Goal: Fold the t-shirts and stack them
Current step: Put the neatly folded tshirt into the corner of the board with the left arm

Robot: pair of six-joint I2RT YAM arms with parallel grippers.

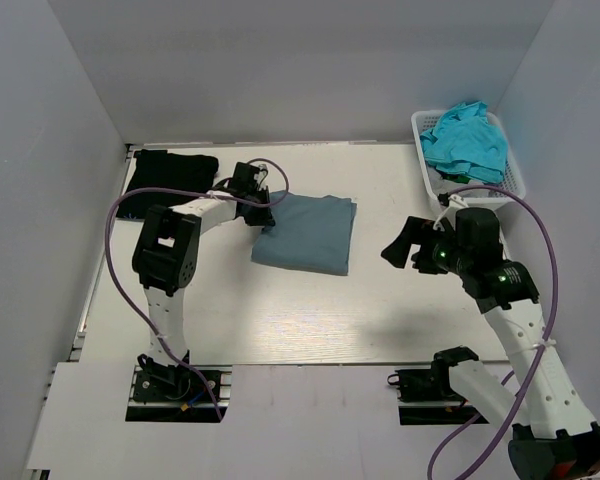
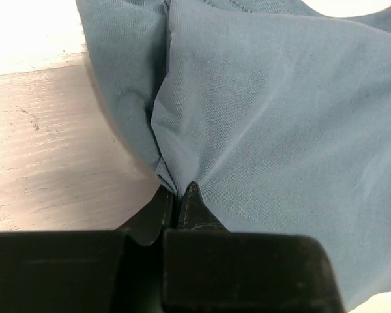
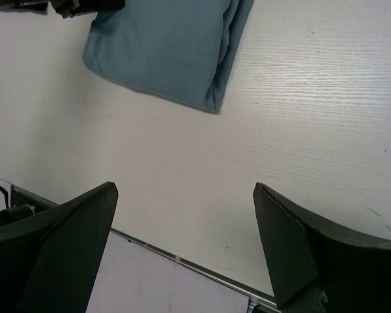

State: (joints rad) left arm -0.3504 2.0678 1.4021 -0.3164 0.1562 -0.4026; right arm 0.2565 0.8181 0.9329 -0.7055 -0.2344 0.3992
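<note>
Right claw (image 3: 184, 188): spread wide and holding nothing, it hangs over bare worktop (image 1: 310, 320) on the near right, well apart from any cloth.
Left claw (image 2: 182, 190): clenched on a small pinch of the slate-blue t-shirt (image 1: 310, 232) at the bundle's left edge. The wrist view shows the cloth gathered into a crease that runs up from the closed tips.
Slate-blue t-shirt: lies mid-worktop, folded to a rough rectangle several layers deep. The right wrist view shows its stacked edges along one side.
Handling: judged light, limp and easy to drag. A pinch that takes only the top layer would likely peel the fold open rather than carry the bundle. A hold through all the layers at an edge or corner looks safer. The cloth seems neither fragile nor slippery in the pads, though the whole bundle may slide on the smooth worktop.
Black t-shirt (image 1: 170, 170): sits folded in the far-left corner, beyond the left arm and apart from the blue one. It looks a likely base for the stack.
Turquoise t-shirts (image 1: 465, 140): heaped unfolded in the white basket (image 1: 517, 186) at the far right, bulging above its rim. These would need shaking out flat before any fold, and a loose hem or shoulder looks the easiest place to take hold.
</note>
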